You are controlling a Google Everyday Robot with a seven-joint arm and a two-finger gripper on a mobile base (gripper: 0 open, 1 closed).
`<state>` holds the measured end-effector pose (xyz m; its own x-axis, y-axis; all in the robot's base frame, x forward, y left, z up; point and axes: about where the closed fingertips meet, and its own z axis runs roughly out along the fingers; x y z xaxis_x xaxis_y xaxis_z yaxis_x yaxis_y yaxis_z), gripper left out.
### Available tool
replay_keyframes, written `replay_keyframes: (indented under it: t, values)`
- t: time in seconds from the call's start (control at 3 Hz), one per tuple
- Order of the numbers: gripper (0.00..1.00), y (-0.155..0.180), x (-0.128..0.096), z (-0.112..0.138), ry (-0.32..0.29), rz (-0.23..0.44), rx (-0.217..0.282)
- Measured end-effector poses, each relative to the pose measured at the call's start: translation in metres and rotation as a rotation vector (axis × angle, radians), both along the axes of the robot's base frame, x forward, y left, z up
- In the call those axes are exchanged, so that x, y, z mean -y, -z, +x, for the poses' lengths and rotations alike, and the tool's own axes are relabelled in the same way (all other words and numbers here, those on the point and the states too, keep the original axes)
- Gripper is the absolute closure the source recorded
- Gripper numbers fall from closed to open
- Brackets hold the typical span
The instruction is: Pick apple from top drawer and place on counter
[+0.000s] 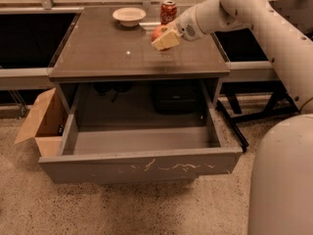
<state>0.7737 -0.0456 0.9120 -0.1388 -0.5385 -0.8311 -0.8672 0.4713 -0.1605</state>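
Note:
The red apple (158, 33) is held in my gripper (163, 37), over the right half of the counter (112, 53), near the red soda can. The gripper's cream-coloured fingers (167, 39) are shut on the apple; whether the apple touches the counter I cannot tell. My white arm reaches in from the upper right. The top drawer (142, 166) is pulled out wide below the counter, its scratched grey front panel facing me, and its inside shows dark things at the back.
A red soda can (168, 11) and a white bowl (129, 16) stand at the counter's far edge. A brown cardboard box (41, 123) lies open on the floor left of the drawer. Part of my white arm (281, 180) fills the lower right.

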Motion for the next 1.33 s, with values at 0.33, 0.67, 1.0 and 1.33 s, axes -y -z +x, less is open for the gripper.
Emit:
replay_keyframes:
  t: [0.33,0.67,1.0,1.33]
  values:
    - [1.0,0.01,0.009,0.01,0.069,0.011,-0.064]
    - [1.0,0.024,0.021,0.017,0.127,0.005,-0.115]
    - [0.85,0.037,0.033,0.024,0.169,-0.01,-0.153]
    - [0.62,0.046,0.045,0.031,0.2,-0.04,-0.181]
